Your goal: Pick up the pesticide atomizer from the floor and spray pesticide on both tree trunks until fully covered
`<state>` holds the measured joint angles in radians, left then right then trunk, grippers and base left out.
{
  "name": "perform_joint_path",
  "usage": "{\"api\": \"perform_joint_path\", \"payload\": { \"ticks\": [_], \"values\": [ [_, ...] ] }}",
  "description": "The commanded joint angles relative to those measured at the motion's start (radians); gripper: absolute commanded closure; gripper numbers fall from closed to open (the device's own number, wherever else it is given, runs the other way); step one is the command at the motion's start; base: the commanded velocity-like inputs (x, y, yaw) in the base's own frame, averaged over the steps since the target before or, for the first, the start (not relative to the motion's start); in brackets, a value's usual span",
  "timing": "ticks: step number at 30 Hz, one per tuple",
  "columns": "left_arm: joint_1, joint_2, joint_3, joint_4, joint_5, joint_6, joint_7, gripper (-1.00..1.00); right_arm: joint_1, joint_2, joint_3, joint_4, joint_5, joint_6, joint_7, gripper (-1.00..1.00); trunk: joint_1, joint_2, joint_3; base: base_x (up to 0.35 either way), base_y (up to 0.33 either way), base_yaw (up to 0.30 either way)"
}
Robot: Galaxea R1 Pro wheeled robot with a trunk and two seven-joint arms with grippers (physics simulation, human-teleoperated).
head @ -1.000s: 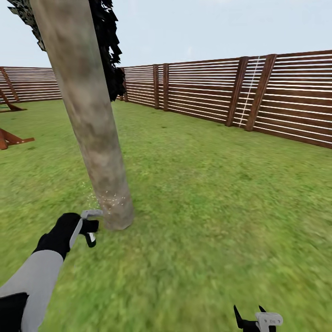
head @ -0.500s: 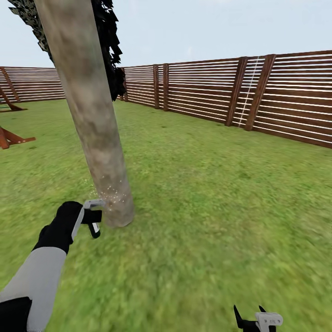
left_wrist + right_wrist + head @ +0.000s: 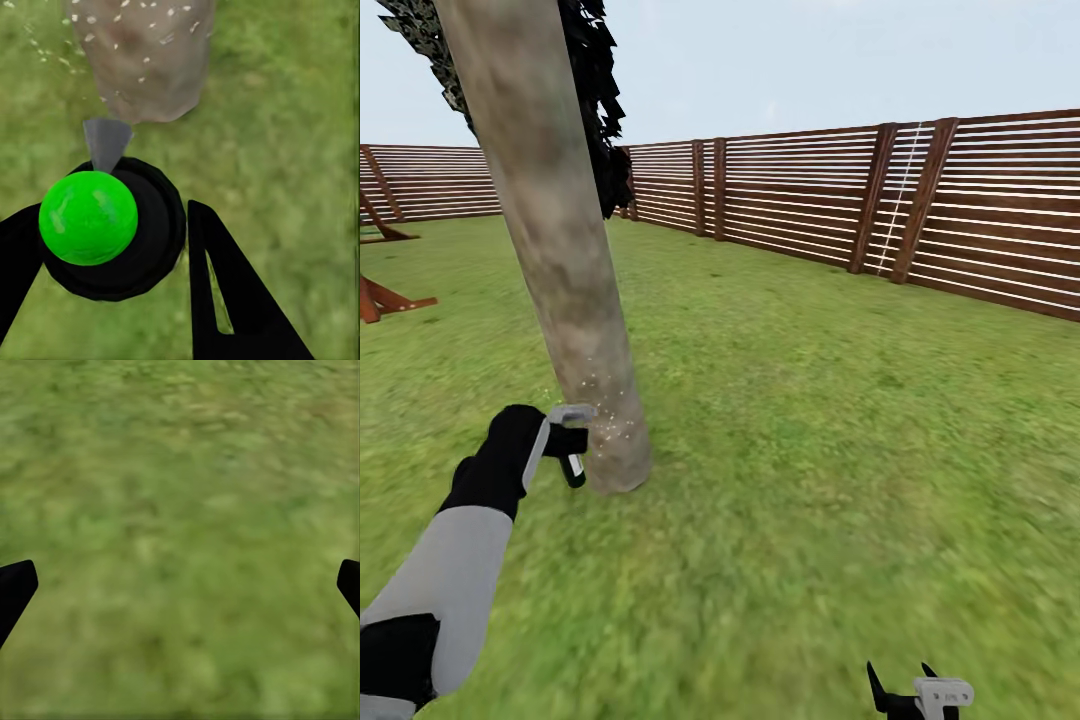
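A thick, mottled grey-brown tree trunk [image 3: 560, 250] rises from the lawn at the left of the head view. My left gripper [image 3: 567, 442] is shut on the pesticide atomizer [image 3: 570, 462], a small black bottle held right beside the trunk's base. In the left wrist view the atomizer [image 3: 142, 247] sits between the two black fingers [image 3: 225, 292], its top bright green. Its grey nozzle [image 3: 105, 142] points at the trunk [image 3: 146, 60]. Pale spray specks [image 3: 605, 415] dot the lower trunk. My right gripper [image 3: 905, 690] hangs open over grass [image 3: 184, 581].
A brown slatted fence [image 3: 880, 200] runs along the back and right of the lawn [image 3: 810, 420]. A reddish wooden frame [image 3: 385, 300] stands at the far left. Dark jagged leaves [image 3: 595, 100] hang behind the trunk. Open grass lies to the right of the tree.
My left arm has lifted the atomizer a little higher along the trunk's base, and the spray specks now sit higher on the trunk. The right gripper has not moved.
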<state>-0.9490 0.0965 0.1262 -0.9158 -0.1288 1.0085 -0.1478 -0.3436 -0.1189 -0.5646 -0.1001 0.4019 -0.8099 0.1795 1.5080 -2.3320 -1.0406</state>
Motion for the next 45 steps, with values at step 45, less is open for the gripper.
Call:
{"api": "perform_joint_path", "payload": {
  "ticks": [45],
  "values": [
    [0.098,0.138,0.005,0.042,-0.010,-0.015,-0.009,1.00,0.000,0.001,0.001,0.000,0.001,0.000,0.000,-1.00,0.000,0.000,0.000,0.053,0.063,0.000]
  ]
}}
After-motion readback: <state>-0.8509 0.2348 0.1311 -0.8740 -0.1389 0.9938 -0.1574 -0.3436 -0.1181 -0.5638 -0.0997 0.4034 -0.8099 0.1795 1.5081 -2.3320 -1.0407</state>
